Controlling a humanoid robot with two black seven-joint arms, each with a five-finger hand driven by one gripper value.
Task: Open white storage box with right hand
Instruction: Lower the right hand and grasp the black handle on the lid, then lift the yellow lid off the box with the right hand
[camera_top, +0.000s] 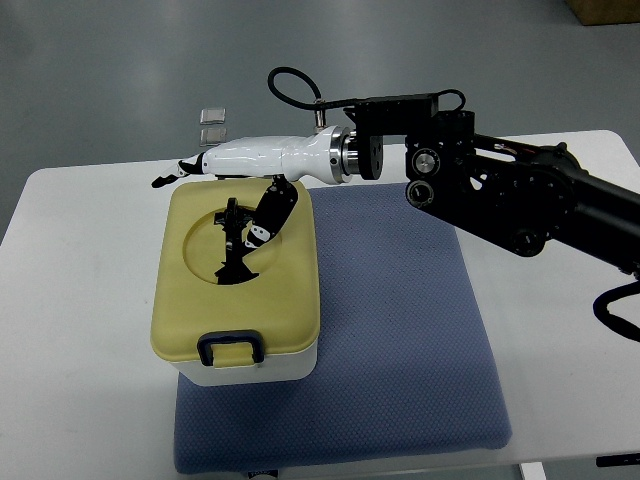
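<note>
The white storage box (250, 372) stands on the left part of a blue mat, with its pale yellow lid (285, 300) lying flat and down. A dark blue latch (231, 347) sits at the lid's front edge. My right arm reaches in from the right. Its white hand (240, 225) hovers over the back of the lid. The dark fingers (235, 245) are spread: some point down into the lid's round recess (195, 255), others stick out past the box's back left corner. They hold nothing that I can see. The left hand is out of sight.
The blue mat (400, 320) covers the middle of the white table (80, 290). Two small clear squares (212, 123) lie beyond the table's far edge. The bulky black forearm (520, 195) spans the table's back right.
</note>
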